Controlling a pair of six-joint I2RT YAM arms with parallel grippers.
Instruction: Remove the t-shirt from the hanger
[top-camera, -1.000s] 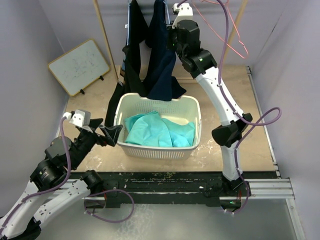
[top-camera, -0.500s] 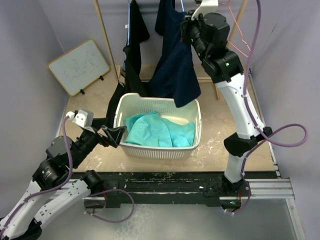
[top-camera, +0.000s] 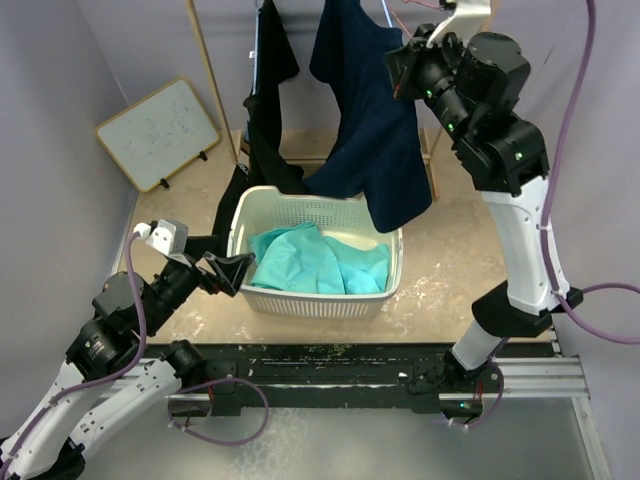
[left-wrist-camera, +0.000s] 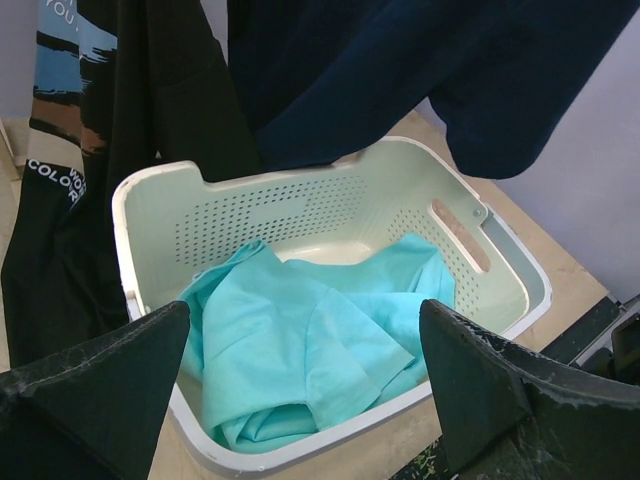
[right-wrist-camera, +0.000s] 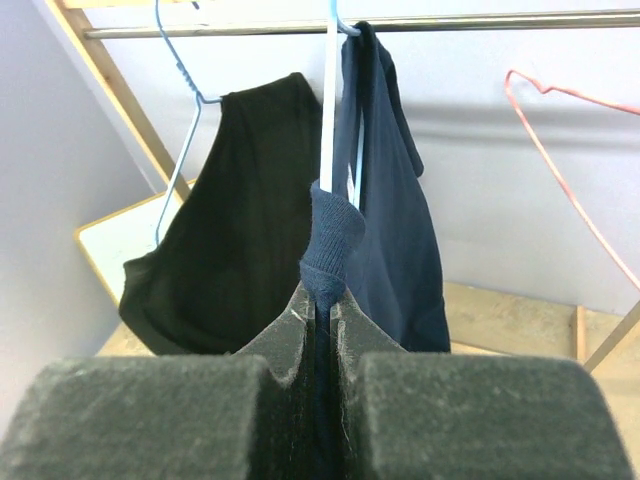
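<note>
Top external: raised right gripper (top-camera: 403, 68) pinches navy t-shirt (top-camera: 378, 140); low left gripper (top-camera: 224, 268) gapes.

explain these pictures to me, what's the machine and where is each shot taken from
Two robot arms sit at a table's edge. One picture looks down from above; the other two come from cameras on each wrist. On the table stands a white basket holding teal cloth. A navy t-shirt and a black t-shirt hang from a rail. The right claw is shut on the navy t-shirt just below its hanger. The left claw is open, holding nothing, beside the basket.
</note>
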